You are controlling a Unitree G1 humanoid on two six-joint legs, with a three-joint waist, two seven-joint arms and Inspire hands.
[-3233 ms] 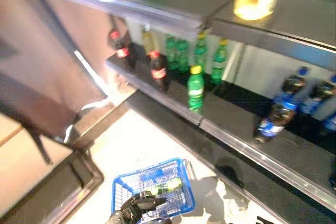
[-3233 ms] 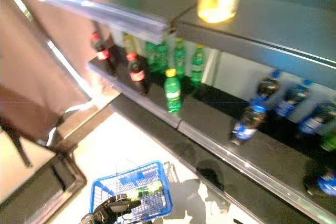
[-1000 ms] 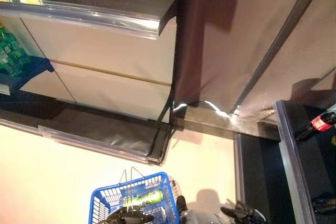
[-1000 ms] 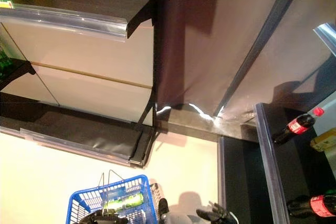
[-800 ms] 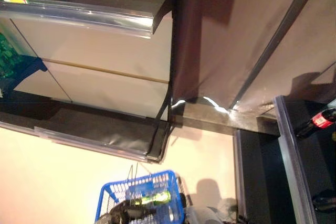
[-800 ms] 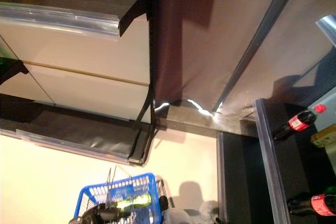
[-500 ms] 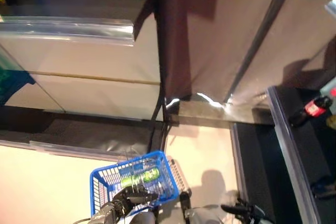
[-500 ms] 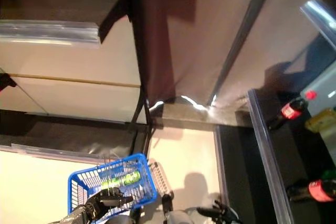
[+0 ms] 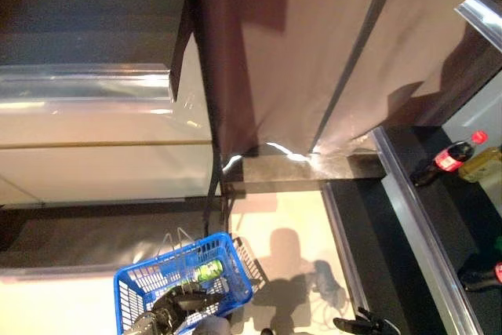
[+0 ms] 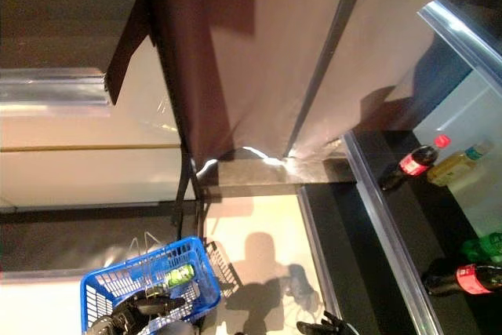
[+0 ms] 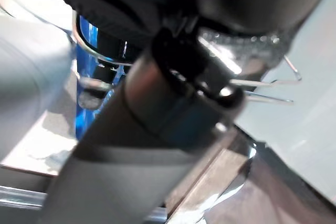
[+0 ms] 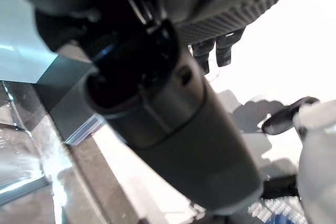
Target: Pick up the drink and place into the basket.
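Lying in the basket: the green drink bottle (image 9: 209, 270) rests on its side inside the blue wire basket (image 9: 133, 288), so the placing looks done.
Step in hand: by my judgement the carry after the drop; nothing of the pick remains to do.
Left hand: the left hand (image 9: 176, 307) sits at the basket's near rim, its fingers (image 10: 171, 301) curled there; whether they clasp the rim or a handle I cannot tell for certain, though it reads as a hold.
Bottle and fingers: the drink lies just beyond the fingers, apart from them, deeper in the basket.
Right hand: the right hand (image 9: 362, 325) shows low at the right, fingers straight and empty.
Next move: likely a turn to the right with the basket carried along.
Surroundings: cola bottles (image 9: 444, 162) stand on the dark shelf (image 9: 408, 194) to the right; pale floor (image 9: 290, 217) lies below.
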